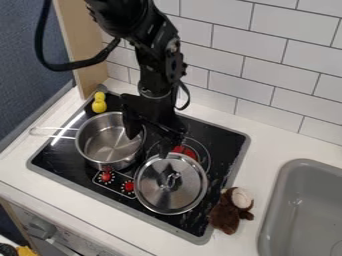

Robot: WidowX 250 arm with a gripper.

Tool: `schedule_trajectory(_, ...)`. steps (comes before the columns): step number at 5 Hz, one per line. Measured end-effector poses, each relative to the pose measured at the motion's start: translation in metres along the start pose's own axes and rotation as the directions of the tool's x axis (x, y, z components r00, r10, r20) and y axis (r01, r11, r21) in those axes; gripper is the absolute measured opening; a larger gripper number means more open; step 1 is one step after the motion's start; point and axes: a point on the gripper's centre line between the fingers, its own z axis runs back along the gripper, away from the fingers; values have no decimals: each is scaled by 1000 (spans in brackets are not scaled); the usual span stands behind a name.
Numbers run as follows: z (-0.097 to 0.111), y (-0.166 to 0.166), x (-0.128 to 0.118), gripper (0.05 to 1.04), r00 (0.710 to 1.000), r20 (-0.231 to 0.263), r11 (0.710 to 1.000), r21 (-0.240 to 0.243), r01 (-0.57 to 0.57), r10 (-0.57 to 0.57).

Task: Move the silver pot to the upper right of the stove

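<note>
The silver pot (pixel 110 144) sits on the left part of the black stove (pixel 230 145), its interior visible and its long handle pointing left. My gripper (pixel 149 141) hangs over the pot's right side, open, with its fingers apart. One finger overlaps the pot's inner right side in this view, and the other is outside it, to the right. Whether either touches the pot I cannot tell. The gripper covers part of the pot's upper right rim and the area behind it.
A silver lid (pixel 171 192) lies on the stove's front right, close to the pot. A yellow toy (pixel 99 103) stands behind the pot, and a brown plush toy (pixel 227 214) is at the stove's right edge. Further right is the grey sink (pixel 294 175); a tiled wall rises behind.
</note>
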Motion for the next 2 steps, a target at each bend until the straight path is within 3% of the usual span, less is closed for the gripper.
schedule_trajectory(1,-3,2,-2,945,1000,-4,1000,9,-11,11)
schedule_trajectory(2,-7,4,-7,659,1000,-8,1000,5,-24,24)
